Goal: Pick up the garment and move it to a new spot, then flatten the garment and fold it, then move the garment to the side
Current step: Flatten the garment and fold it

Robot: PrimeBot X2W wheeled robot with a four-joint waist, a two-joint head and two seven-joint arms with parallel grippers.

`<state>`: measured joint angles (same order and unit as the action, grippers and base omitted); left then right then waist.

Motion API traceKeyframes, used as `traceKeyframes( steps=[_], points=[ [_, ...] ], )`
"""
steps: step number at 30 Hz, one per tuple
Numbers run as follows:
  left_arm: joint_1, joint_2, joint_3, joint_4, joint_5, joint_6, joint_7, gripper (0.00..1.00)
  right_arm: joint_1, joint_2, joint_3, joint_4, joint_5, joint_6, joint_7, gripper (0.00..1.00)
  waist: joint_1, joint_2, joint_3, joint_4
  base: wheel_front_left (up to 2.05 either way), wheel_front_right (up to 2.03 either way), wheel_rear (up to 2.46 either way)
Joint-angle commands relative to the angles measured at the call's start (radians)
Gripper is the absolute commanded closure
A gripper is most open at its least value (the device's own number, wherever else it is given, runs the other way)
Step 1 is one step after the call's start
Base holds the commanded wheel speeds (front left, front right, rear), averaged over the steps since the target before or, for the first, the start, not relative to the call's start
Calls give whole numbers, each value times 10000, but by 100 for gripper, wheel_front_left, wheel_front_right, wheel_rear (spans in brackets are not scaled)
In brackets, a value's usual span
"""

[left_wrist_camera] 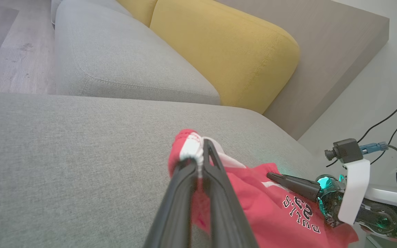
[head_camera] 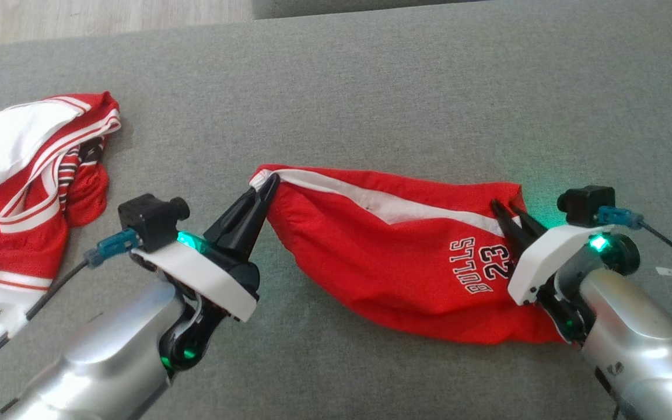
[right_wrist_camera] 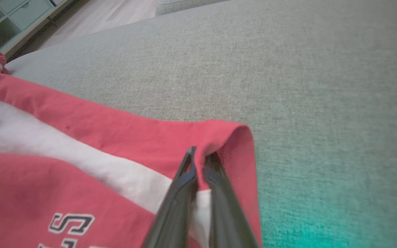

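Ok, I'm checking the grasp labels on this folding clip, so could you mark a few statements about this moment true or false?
1. The left end effector is shut on the white-banded corner of the red shorts. True.
2. A red and white garment lies apart from the shorts, to the robot's left. True.
3. An end effector is touching that other garment. False: the right end effector has its fingers at the shorts' opposite end, by the hem, and the left one is at the shorts too.
4. The shorts lie on a wooden table. False: they lie on a grey sofa cushion.
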<state>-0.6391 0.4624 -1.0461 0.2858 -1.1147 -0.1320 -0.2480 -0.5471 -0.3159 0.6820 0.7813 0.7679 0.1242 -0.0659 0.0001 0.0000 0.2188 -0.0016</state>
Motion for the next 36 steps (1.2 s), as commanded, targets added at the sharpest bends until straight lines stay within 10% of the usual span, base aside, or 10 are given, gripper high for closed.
traceKeyframes(
  steps=[1,11,20,36],
  points=[
    [-552,251,287,-145,65,15,-121,100,-127,-137,291,-53,20,65,-188,100,-1,0,-7,-32,0,0,0],
    [-272,24,1557,-610,988,14,-135,100,-1144,-233,237,522,-711,65,-1935,100,-1,0,-643,-817,0,0,0],
    [111,-508,3273,-1926,2111,14,-136,100,-558,-816,-3504,-2586,-3128,65,-1956,100,-1,0,-1289,-1355,0,0,0],
    [2402,-192,1292,-2075,1754,14,-126,100,3990,-954,-4188,-5071,-2464,65,-1344,100,-1,0,-863,-915,0,0,0]
  ],
)
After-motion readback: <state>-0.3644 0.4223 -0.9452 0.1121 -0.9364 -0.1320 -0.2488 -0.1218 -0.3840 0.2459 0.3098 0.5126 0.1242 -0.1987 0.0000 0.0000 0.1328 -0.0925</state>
